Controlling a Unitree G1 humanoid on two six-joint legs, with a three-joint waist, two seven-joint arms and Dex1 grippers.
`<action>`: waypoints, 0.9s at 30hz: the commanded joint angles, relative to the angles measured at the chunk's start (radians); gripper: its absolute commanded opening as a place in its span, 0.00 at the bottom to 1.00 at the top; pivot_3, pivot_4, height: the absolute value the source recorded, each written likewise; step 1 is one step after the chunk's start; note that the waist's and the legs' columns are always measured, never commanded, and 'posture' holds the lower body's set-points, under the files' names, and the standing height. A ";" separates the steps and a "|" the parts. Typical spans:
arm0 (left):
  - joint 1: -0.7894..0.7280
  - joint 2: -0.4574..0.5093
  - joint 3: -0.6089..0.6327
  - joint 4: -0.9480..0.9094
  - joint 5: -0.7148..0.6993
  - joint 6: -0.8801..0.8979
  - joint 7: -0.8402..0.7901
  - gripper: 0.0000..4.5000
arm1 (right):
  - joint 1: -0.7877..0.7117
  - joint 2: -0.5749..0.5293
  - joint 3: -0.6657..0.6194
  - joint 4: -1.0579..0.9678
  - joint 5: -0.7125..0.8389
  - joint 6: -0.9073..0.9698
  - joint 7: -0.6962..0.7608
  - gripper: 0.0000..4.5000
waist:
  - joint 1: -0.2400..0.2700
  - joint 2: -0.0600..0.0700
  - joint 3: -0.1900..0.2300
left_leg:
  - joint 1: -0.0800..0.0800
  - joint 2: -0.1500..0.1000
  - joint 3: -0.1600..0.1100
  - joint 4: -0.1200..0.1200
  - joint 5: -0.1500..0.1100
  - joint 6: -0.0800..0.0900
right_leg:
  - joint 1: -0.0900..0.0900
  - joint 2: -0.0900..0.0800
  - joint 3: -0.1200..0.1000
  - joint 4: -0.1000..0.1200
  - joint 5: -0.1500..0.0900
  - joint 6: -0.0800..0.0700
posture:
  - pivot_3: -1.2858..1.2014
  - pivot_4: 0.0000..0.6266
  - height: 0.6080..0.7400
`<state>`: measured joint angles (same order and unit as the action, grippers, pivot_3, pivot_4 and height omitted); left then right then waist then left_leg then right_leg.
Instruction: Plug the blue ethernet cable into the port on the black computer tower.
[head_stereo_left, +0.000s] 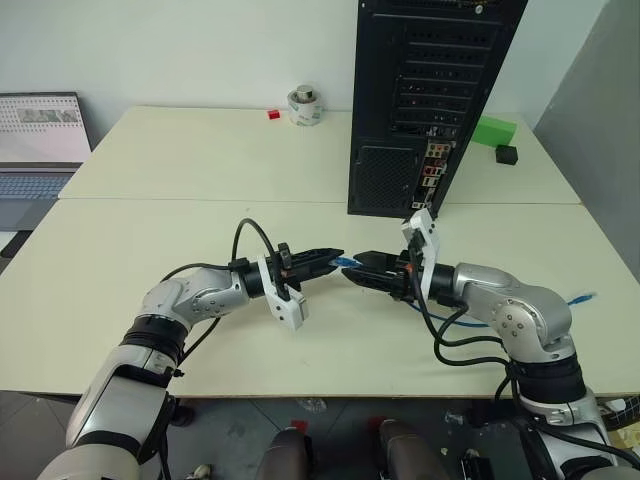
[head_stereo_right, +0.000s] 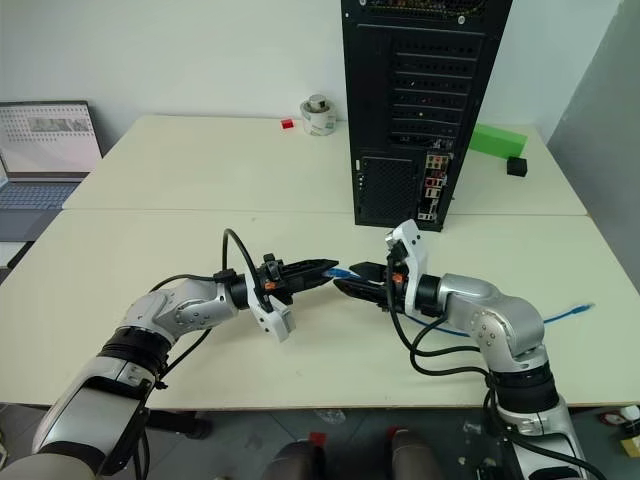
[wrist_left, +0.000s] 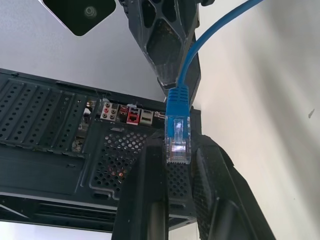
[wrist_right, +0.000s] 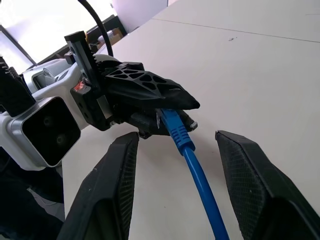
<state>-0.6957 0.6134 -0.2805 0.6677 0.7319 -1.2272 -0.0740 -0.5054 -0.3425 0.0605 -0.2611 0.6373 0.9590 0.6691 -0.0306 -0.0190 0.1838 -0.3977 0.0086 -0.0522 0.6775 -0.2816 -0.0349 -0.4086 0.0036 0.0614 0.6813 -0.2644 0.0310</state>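
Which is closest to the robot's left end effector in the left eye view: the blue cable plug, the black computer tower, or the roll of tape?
1. Blue cable plug, at the left end effector tips.
2. Black computer tower, standing behind, to the right.
3. Roll of tape, at the table's far edge.

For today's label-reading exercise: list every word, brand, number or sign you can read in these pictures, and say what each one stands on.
No text can be read anywhere.
Laptop screen: shows content, too small and blurred to read.
Roll of tape: no legible print.
Black computer tower: no readable label beside its coloured connectors.
Blue ethernet cable: no visible marking on its plug.
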 joint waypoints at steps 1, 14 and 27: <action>-0.015 0.012 -0.005 -0.041 -0.004 0.003 0.018 0.07 | -0.031 0.024 -0.008 -0.005 0.018 -0.012 -0.012 0.57 | 0.000 0.000 0.000 | 0.000 0.000 0.000 0.000 0.000 0.000 | 0.000 0.000 0.000 0.000 0.000 0.000 | 0.52 0.24 1.00; -0.011 0.010 -0.005 -0.049 -0.009 0.016 0.019 0.07 | -0.036 0.033 -0.002 0.010 0.008 -0.022 -0.024 0.02 | 0.000 0.000 0.000 | 0.000 0.000 0.000 0.000 0.000 0.000 | 0.000 0.000 0.000 0.000 0.000 0.000 | 0.52 0.24 1.00; -0.008 0.013 -0.022 -0.025 -0.059 -0.021 -0.006 0.22 | -0.054 0.030 -0.022 0.043 0.025 -0.011 -0.017 0.01 | 0.000 0.000 0.000 | 0.000 0.000 0.000 0.000 0.000 0.000 | 0.000 0.000 0.000 0.000 0.000 0.000 | 0.52 0.24 1.00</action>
<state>-0.6956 0.6227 -0.2881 0.6604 0.7147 -1.2099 -0.0767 -0.5308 -0.3078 0.0630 -0.2106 0.6505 0.9558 0.6532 -0.0309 -0.0190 0.1838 -0.3977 0.0086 -0.0525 0.6775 -0.2816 -0.0349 -0.4087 0.0035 0.0614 0.6814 -0.2644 0.0310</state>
